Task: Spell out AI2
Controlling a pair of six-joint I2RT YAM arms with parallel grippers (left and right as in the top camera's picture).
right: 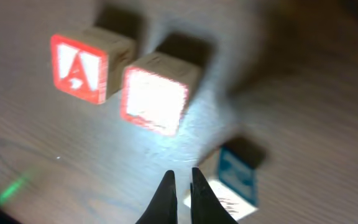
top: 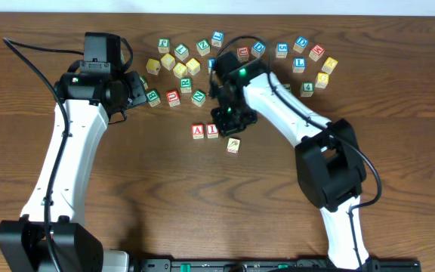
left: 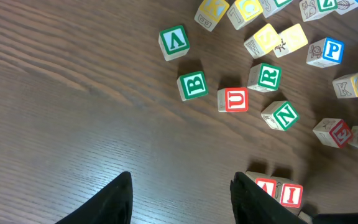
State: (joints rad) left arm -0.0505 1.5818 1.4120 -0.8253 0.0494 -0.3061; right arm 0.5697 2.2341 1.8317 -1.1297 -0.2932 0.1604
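A red A block (top: 197, 131) and a red I block (top: 212, 130) sit side by side mid-table; they also show in the right wrist view as the A (right: 79, 68) and the glare-washed I (right: 154, 99). A third block (top: 233, 145) with a blue face (right: 236, 177) lies just right of and below the I, tilted. My right gripper (right: 180, 177) is shut and empty, its tips beside that block's left edge. My left gripper (left: 180, 186) is open and empty above bare table, left of the A (left: 267, 185) and I (left: 291, 195).
Many loose letter blocks lie scattered along the far side of the table, among them a green B (left: 192, 86), red U (left: 234, 99), green R (left: 266, 76), green N (left: 281, 115) and blue P (left: 328, 51).
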